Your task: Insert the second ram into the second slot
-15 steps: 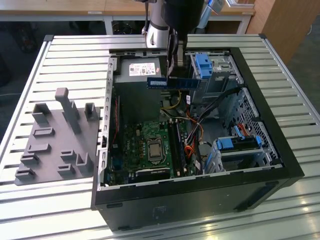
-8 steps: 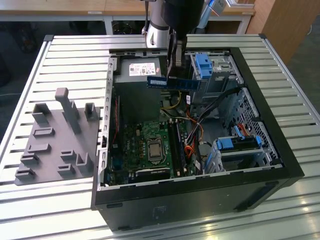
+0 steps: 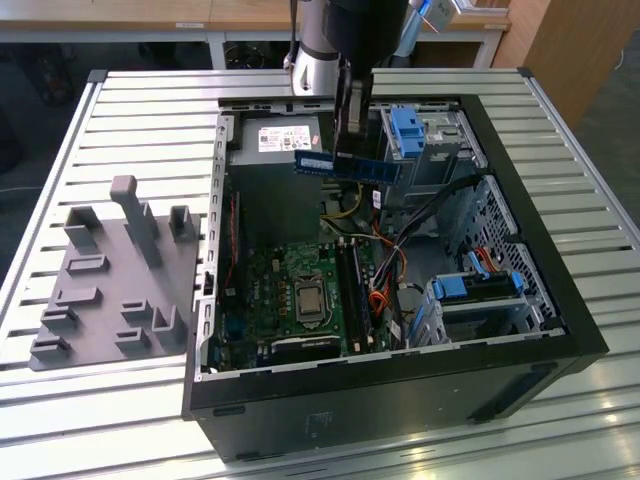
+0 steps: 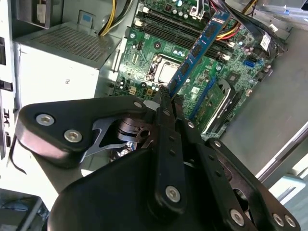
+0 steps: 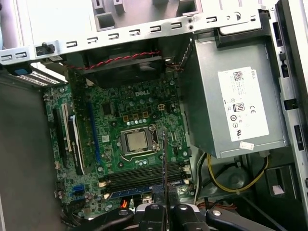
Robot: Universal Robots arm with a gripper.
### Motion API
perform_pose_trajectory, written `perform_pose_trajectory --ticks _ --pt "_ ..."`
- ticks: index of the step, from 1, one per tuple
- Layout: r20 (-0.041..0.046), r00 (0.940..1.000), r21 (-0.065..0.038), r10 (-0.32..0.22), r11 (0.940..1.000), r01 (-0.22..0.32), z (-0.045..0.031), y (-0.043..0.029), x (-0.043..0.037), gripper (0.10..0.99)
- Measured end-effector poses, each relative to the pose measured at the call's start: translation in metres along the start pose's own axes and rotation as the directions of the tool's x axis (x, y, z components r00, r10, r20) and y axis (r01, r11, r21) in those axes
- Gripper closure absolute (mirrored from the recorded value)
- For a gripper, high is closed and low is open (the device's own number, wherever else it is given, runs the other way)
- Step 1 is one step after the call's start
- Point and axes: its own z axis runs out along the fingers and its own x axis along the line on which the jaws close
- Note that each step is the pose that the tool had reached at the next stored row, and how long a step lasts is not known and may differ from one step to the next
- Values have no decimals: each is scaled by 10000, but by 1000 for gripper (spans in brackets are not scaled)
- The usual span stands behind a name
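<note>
While hanging above the open computer case (image 3: pixel 400 415), the pincer (image 3: pixel 348 152) is pinching the second ram (image 3: pixel 375 170), holding it over the motherboard (image 3: pixel 270 290).

Case (image 3: pixel 400 400) is open upward. Air over the motherboard (image 3: pixel 265 285) is clear between the power supply (image 3: pixel 275 140) and drive cages (image 3: pixel 435 140). Cables (image 3: pixel 385 275) crowd the ram slots (image 3: pixel 355 290) on the exterior view's right, tight there. The second ram (image 3: pixel 365 167) hangs above the opening, nothing touching it but the tool (image 4: pixel 168 96).
</note>
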Motion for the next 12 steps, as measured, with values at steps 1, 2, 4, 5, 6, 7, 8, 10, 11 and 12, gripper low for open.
perform_pose_trajectory --ticks 1,2,4,5,6,7,8,10,11,12 --pt "2 10000 0 61 10000 -61 0 0 0 949" --pt "3 9999 1 121 9999 -121 0 0 0 949" --pt "7 9997 2 244 9997 -244 0 0 0 949" --pt "8 9995 2 310 9995 -310 0 0 0 949" --pt "10 9993 3 369 9993 -369 1 0 0 949" --pt "12 9991 3 427 9991 -427 0 0 0 949" --pt "13 9988 3 485 9988 -485 0 0 0 949" --pt "18 9982 4 600 9982 -600 1 0 0 949" --pt "19 9979 4 655 9979 -655 0 0 0 949" --pt "20 9975 4 711 9975 -711 0 0 0 949"
